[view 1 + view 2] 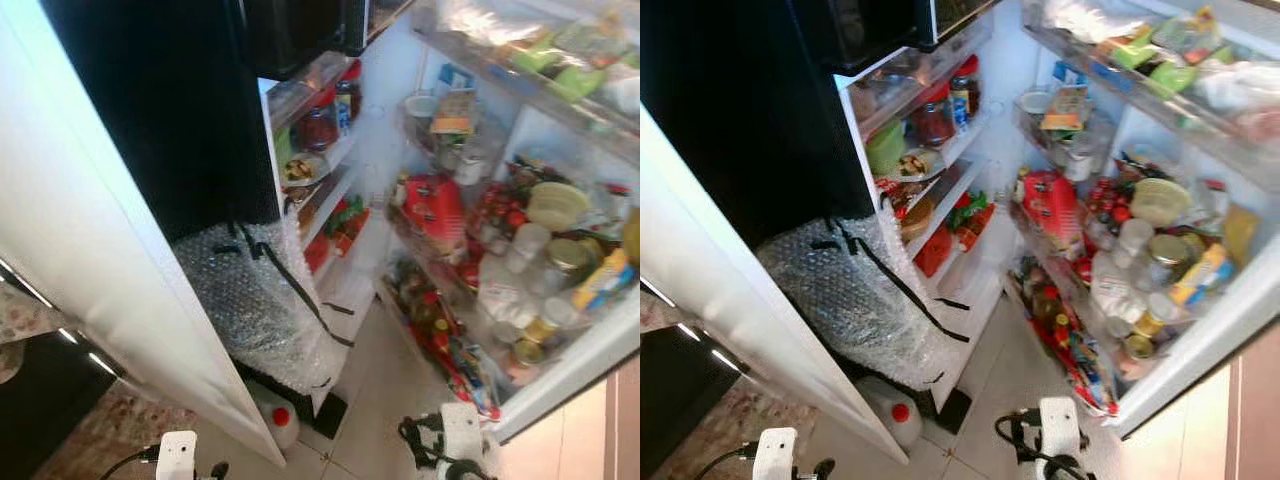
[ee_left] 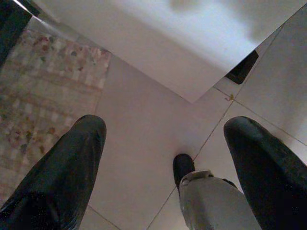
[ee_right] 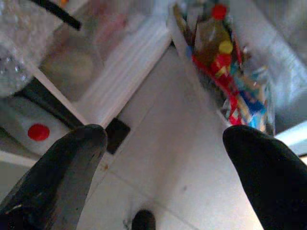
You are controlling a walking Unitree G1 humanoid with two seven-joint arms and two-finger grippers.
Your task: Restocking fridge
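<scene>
The fridge stands open before me, its inner shelves point(image 1: 335, 185) stocked with jars point(image 1: 320, 125), a plate of food point(image 1: 300, 168) and red packets. The open right door's racks point(image 1: 470, 290) are crowded with bottles, tins and a red bag point(image 1: 435, 210). Both arms hang low, their white wrists at the lower edge of the eye views. My left gripper point(image 2: 165, 127) is open over the floor tiles, holding nothing. My right gripper point(image 3: 165, 134) is open too, above the floor between the fridge base and the lowest door rack.
Bubble wrap bound with black tape point(image 1: 255, 300) covers the fridge's lower left part. A white jug with a red cap point(image 1: 275, 415) sits on the floor beneath it. The white left door point(image 1: 100, 250) stands close on my left. A patterned rug point(image 2: 43, 76) lies beyond it.
</scene>
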